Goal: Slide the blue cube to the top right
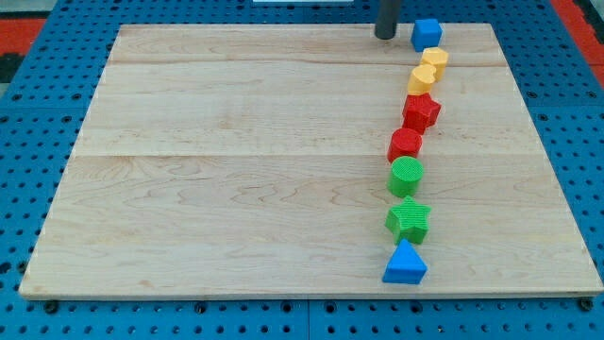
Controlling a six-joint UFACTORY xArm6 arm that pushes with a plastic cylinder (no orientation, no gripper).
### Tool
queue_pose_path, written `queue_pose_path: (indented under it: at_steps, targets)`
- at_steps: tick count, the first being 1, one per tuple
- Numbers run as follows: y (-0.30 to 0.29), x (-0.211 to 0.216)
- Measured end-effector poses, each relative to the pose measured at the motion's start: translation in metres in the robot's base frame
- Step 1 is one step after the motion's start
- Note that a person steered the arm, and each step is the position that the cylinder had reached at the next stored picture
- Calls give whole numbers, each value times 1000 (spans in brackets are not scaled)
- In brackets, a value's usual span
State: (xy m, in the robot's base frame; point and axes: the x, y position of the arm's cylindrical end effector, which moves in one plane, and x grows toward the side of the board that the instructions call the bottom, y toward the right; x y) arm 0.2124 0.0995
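The blue cube (pixel 427 34) sits near the top edge of the wooden board (pixel 236 170), right of centre. My tip (pixel 386 36) stands just to the cube's left, a small gap apart. Below the cube a curved line of blocks runs down the view: two yellow blocks (pixel 435 59) (pixel 422 78), a red star (pixel 421 111), a red cylinder (pixel 405 144), a green cylinder (pixel 406 176), a green star (pixel 408 219) and a blue triangular block (pixel 405 263).
The board lies on a blue pegboard surface (pixel 566 57). The board's top right corner (pixel 493 28) is to the right of the blue cube.
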Motion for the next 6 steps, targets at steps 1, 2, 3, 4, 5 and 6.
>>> queue_pose_path:
  at_steps: [1, 2, 3, 4, 5, 6]
  targets:
    - [-34, 0]
    - [-50, 0]
    - [-63, 0]
    - [-64, 0]
    - [-64, -5]
    - [-58, -6]
